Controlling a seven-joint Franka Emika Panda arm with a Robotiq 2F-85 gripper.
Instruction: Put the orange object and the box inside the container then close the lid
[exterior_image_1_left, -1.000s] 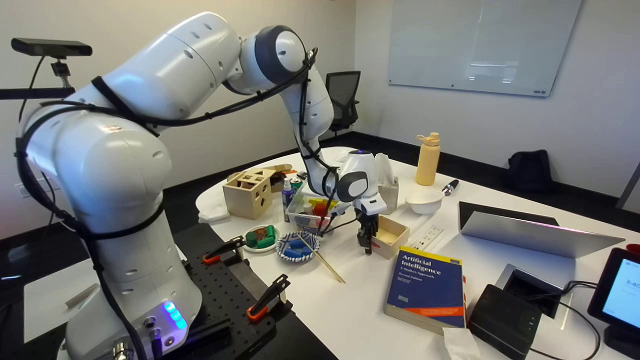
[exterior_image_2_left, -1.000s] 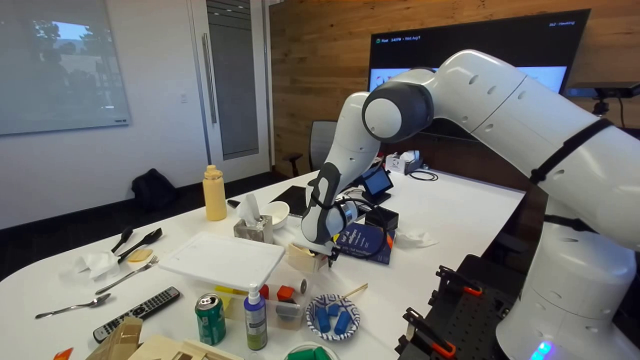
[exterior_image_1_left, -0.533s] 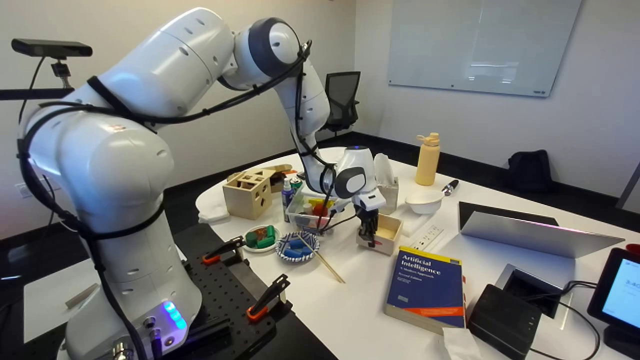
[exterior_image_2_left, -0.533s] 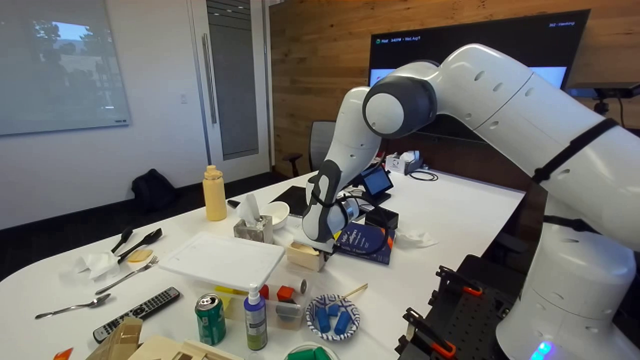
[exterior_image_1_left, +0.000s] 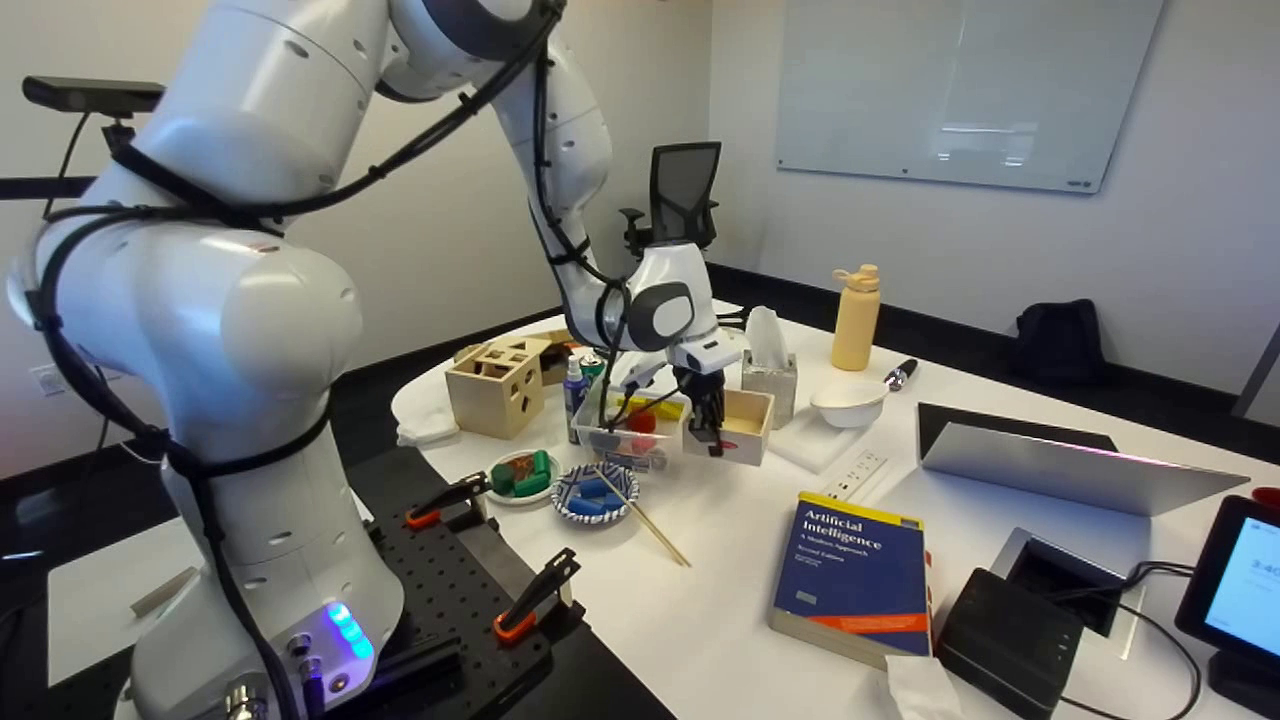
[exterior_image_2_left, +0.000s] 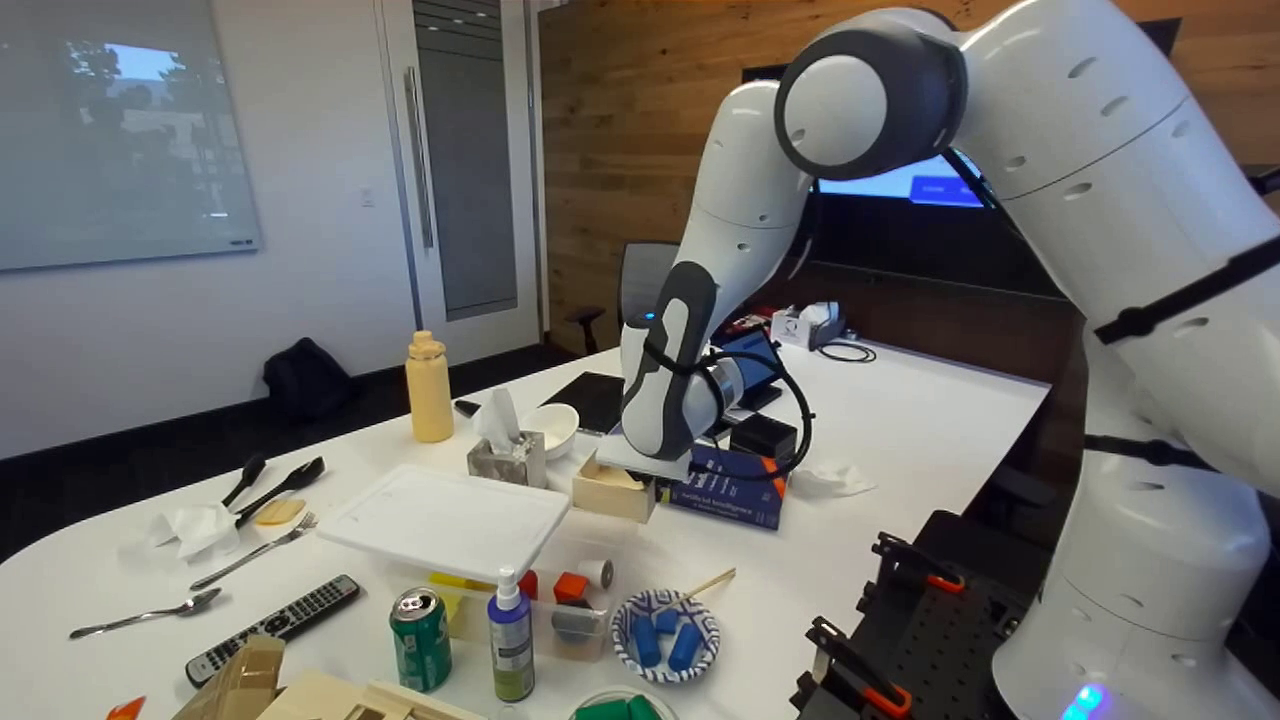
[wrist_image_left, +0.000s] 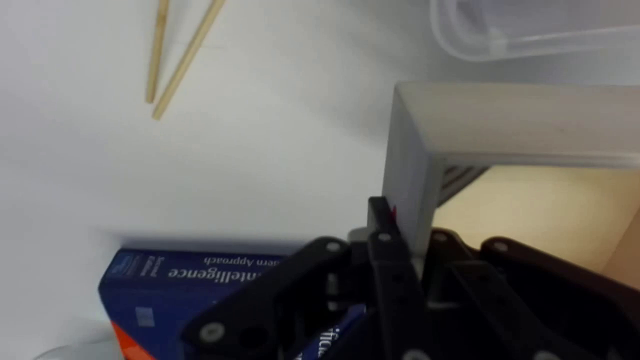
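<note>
The gripper has one wall of the pale wooden box pinched between its fingers, one outside and the other within; the box fills the right of the wrist view, open side showing. Its base is lifted clear of the table.

The clear tub, lower middle of an exterior view, holds an orange-red block, with a yellow piece and a grey piece. Its corner shows at the upper right of the wrist view, near the box. The white lid, left of centre, overlaps part of the tub in that exterior view; whether they touch is unclear.

A spray bottle and a green can stand before the tub there, hiding some of it. A patterned bowl of blue blocks sits just to its right, and a tissue box stands up and left of the wooden box. Chopsticks cross the upper left of the wrist view; a thick blue book lies lower left.
</note>
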